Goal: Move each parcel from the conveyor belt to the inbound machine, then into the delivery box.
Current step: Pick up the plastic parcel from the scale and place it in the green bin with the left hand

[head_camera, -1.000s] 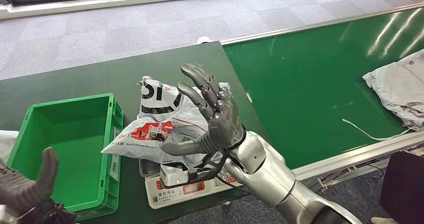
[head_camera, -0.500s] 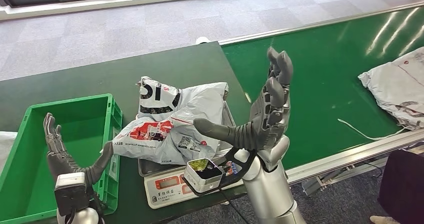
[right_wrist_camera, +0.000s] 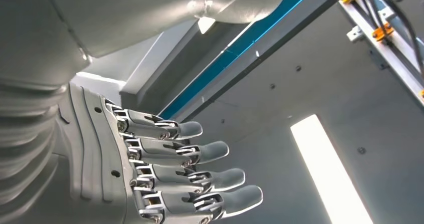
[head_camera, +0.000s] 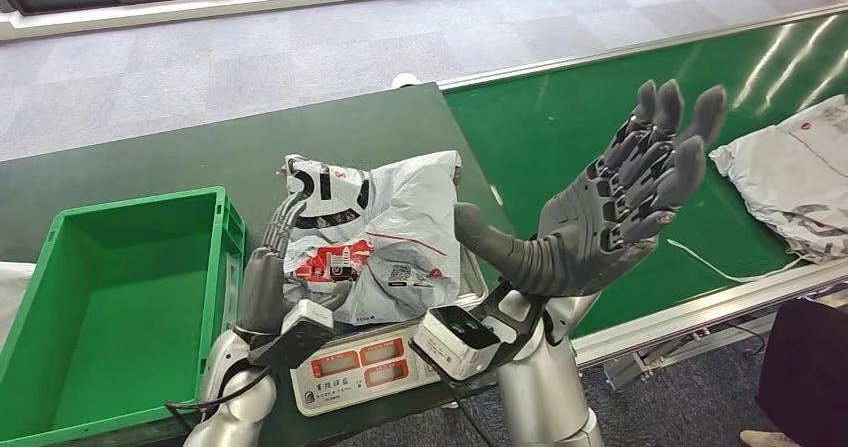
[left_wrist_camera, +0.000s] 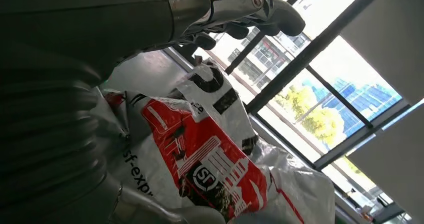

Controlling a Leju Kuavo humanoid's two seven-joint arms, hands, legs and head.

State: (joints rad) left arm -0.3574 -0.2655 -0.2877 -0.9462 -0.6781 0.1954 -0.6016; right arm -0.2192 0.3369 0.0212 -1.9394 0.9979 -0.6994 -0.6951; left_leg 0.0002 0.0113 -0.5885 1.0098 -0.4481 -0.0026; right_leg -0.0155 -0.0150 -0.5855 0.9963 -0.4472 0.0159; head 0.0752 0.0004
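Now our left fingers [head_camera: 283, 229] lie flat along the near-left edge of the parcel [head_camera: 385, 237], touching the bag without closing on it; half a second back that left hand [head_camera: 268, 277] hung raised beside the green delivery box [head_camera: 120, 297], its thumb tip right at the bag's left corner. Our right hand [head_camera: 610, 217] has swung the other way: a second ago it hovered low over the parcel, and now it stands raised with its palm up, its fingers spread and holding nothing, out over the green conveyor belt [head_camera: 600, 127]. In the right wrist view the right fingers [right_wrist_camera: 200, 156] are straight and apart against the ceiling. The parcel rests on the inbound machine [head_camera: 370, 362], a scale on the dark surface [head_camera: 200, 152], just beside the delivery box. We judge the weighing step done and the handover to the left hand begun; next comes a grip and a short carry into the box. A second parcel [head_camera: 790, 177] waits on the belt
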